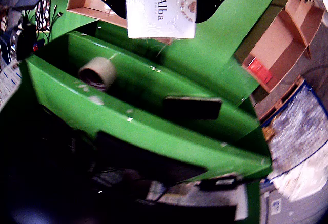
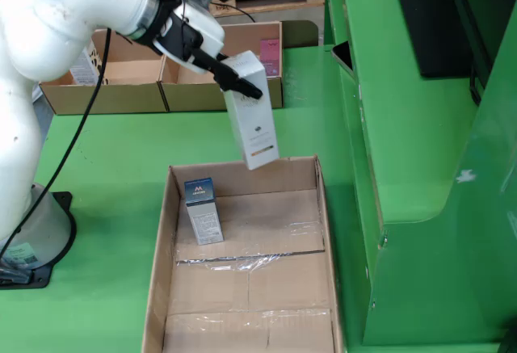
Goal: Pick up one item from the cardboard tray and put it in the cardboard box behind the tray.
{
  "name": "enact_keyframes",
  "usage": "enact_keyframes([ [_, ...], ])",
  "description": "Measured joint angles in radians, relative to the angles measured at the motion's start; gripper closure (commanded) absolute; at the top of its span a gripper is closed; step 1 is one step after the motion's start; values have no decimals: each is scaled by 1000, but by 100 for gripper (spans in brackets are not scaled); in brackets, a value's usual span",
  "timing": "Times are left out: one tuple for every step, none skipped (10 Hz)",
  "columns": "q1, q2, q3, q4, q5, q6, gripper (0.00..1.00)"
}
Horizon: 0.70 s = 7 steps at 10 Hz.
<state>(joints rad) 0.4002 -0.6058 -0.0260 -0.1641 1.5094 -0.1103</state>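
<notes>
- In the fixed view, a cardboard tray (image 2: 242, 288) lies nearest on the green bench (image 2: 105, 191), below and in front of the end effector (image 2: 242, 88).
- A small blue-topped carton (image 2: 203, 211) stands upright in the far left part of the tray, below the end effector and a little left of it in that view.
- Above the tray's far edge hangs a tall white box (image 2: 252, 111), clear of the tray floor and tilted, its lower end pointing toward the tray.
- The end effector, at the tip of the white arm (image 2: 73, 6), has hold of that white box at its upper end; a dark finger (image 2: 234, 78) lies across the box's upper face, and how wide the fingers stand cannot be judged.
- In the view riding on the end effector, the same white box (image 1: 161, 7) fills the top centre, its face printed "d'Alba".
- Beyond it in that view, on a green shelf (image 1: 154, 131), a roll of tape (image 1: 97, 73) lies to the left and a flat dark object (image 1: 192, 107) to the right.
- Back in the fixed view, behind the end effector sit two open cardboard boxes side by side: the nearer-right cardboard box (image 2: 242, 62), holding a pink item (image 2: 269, 56), and another box (image 2: 101, 82) further left.
</notes>
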Motion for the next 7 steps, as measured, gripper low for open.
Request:
enact_keyframes([
  [34, 5, 0, -34, 2, -5, 100],
  [80, 11, 0, -64, -15, -9, 100],
  [123, 40, 0, -98, -21, -9, 100],
  [161, 54, 2, -136, -26, -9, 100],
  [184, 55, 0, -167, -26, -9, 100],
  [213, 74, 0, -198, -37, -12, 100],
  [256, 83, 2, -236, -29, -11, 100],
])
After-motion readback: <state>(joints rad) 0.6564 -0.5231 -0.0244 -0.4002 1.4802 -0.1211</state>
